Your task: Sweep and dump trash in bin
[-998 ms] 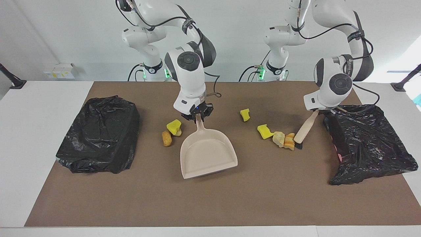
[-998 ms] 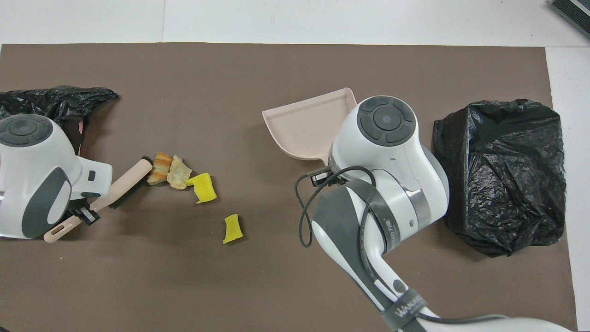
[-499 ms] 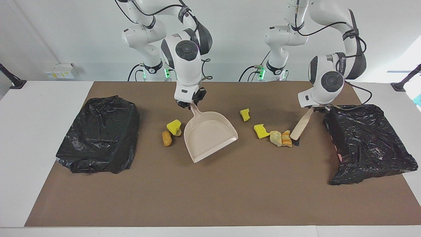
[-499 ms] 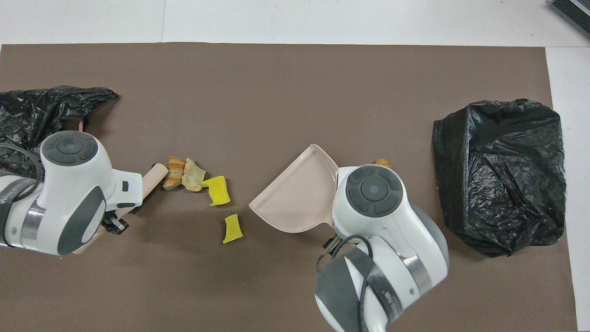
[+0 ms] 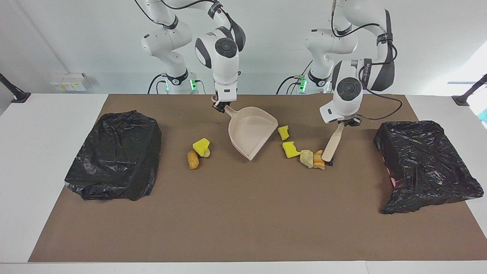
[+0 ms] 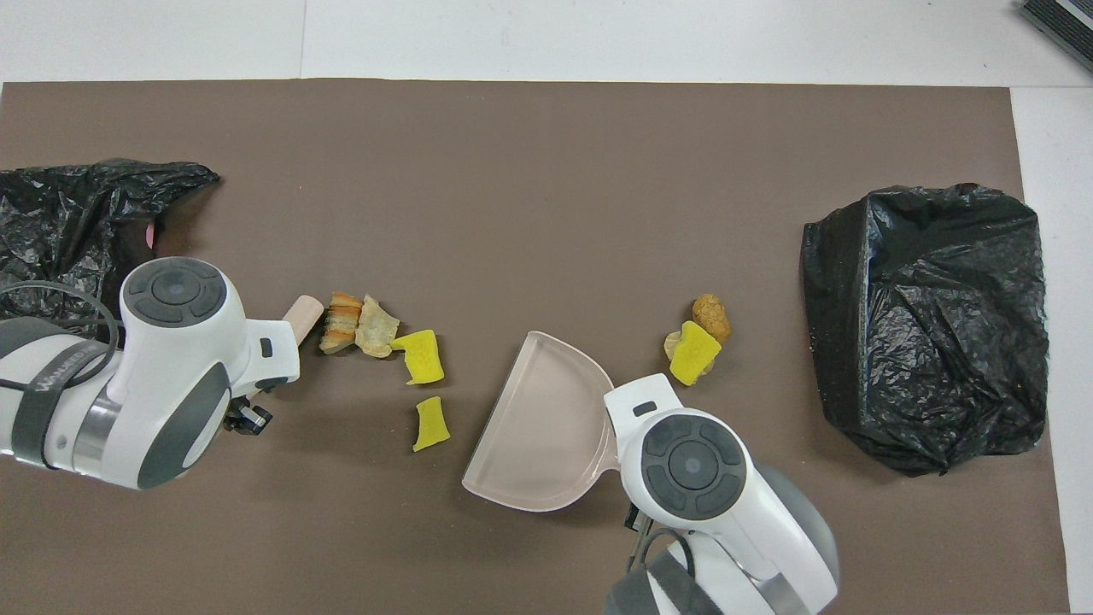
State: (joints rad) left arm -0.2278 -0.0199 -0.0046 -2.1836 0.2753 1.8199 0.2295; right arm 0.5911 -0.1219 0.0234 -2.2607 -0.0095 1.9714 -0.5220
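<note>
At the right arm's end of the surface sits a black bag-lined bin [image 5: 114,154], closed over on top. Toward the middle lie a tan lump [image 5: 193,160] and a yellow sponge chunk [image 5: 201,146], touching each other. My right end effector [image 5: 220,107] is clamped shut on the handle of the beige dustpan [image 5: 252,131], which tilts with its open mouth toward the left arm's end. Just beside that mouth lie two more yellow sponge chunks [image 5: 283,132] [image 5: 290,149], then two tan-orange lumps [image 5: 312,158] pressed together. The head of the brush [image 5: 331,145] touches those lumps; my left end effector [image 5: 345,122] is closed tight on its wooden handle. At the left arm's end of the surface lies a second black bag [image 5: 424,163], its mouth slumped open.
</note>
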